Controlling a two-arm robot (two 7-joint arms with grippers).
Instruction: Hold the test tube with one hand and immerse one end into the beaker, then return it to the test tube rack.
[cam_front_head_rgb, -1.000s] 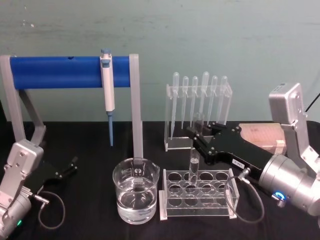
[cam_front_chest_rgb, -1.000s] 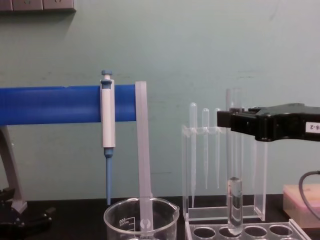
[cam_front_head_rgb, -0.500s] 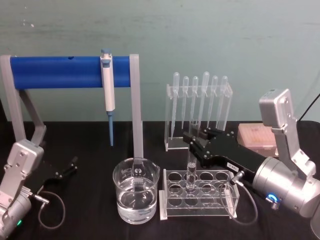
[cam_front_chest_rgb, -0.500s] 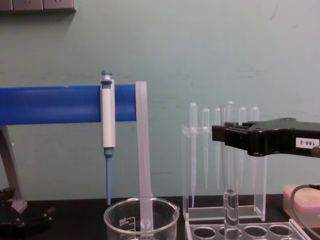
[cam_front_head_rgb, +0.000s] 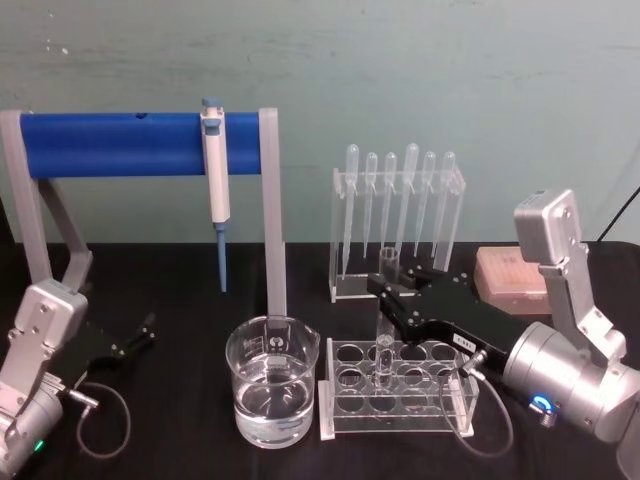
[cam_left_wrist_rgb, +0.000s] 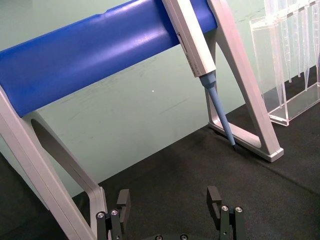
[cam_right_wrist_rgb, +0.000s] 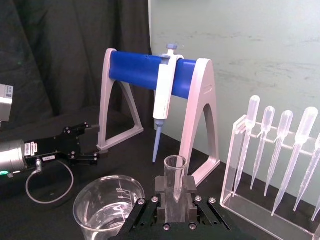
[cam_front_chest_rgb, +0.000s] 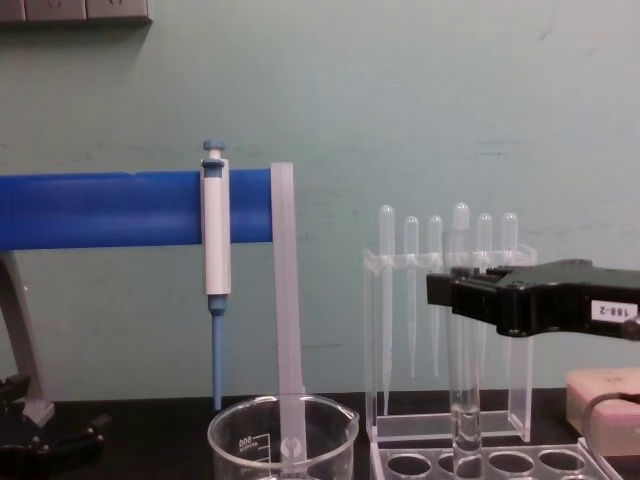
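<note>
— Where's the test tube (cam_front_head_rgb: 384, 312)?

— Standing straight up in the clear rack (cam_front_head_rgb: 396, 388), beside the beaker (cam_front_head_rgb: 272, 393). Maybe at the bottom of its hole already; hard to tell.

— Held?

— Yes. Pinched near its top by the right gripper (cam_right_wrist_rgb: 174, 196), closed snug on both sides.

— Easy to handle?

— Probably not. Thin glass, light, hard, slippery, breaks easily. Best held up high, gently.

— And the left gripper (cam_left_wrist_rgb: 170, 201)?

— Open, empty, low over the table, far left.
</note>
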